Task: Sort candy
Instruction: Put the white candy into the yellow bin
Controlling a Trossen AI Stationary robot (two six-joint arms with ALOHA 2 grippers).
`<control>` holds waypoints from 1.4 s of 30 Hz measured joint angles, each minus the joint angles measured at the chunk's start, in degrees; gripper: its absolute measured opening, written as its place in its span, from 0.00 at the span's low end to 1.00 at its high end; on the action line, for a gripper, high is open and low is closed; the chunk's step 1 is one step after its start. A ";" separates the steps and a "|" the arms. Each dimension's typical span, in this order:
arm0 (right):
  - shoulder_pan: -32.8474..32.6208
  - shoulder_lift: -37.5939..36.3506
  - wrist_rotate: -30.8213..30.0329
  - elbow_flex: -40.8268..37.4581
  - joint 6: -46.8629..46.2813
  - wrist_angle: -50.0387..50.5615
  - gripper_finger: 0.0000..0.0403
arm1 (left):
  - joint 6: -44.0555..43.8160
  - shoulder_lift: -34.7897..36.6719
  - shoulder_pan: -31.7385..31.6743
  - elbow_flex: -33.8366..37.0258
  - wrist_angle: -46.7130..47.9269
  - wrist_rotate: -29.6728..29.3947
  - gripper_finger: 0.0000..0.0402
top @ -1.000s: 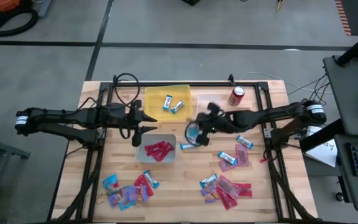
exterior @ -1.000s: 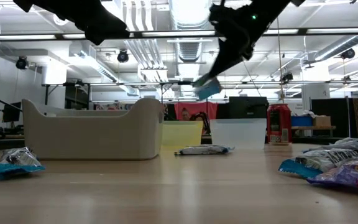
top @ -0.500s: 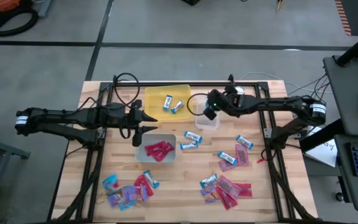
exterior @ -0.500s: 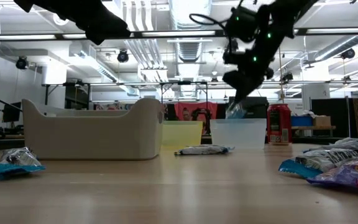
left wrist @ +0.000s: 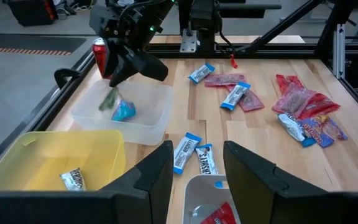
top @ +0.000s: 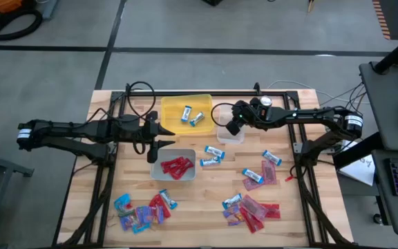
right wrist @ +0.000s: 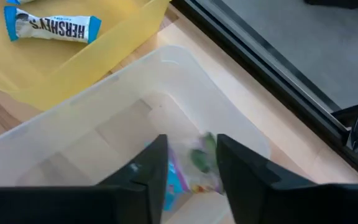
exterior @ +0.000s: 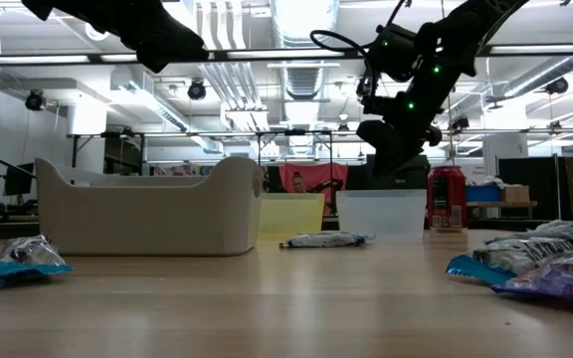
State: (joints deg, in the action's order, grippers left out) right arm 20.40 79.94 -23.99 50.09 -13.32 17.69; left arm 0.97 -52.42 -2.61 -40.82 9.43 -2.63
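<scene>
Right hand [top: 232,127] hangs over the clear bin [top: 230,135], its fingers spread and holding nothing. Left hand [top: 153,146] waits beside the grey bin [top: 173,166], fingers apart. On the tabletop [top: 206,207], the yellow bin [top: 175,105] sits next to the clear bin. Inside the clear bin lies a blue-and-pink candy packet [left wrist: 122,110]; loose candy [top: 254,206] lies nearer the front edge.

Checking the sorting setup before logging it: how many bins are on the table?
3. A yellow bin at the table's far edge, a clear bin right of it under the right gripper, and a grey bin nearer the middle.
</scene>
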 joint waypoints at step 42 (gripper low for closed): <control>-36.83 -1.34 25.34 9.17 -45.77 29.28 0.45 | -8.63 -7.87 13.85 0.85 -7.61 -5.79 0.31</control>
State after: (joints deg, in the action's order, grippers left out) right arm -16.42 78.60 1.35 59.26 -59.08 46.97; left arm -7.66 -60.29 11.24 -39.97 1.82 -8.43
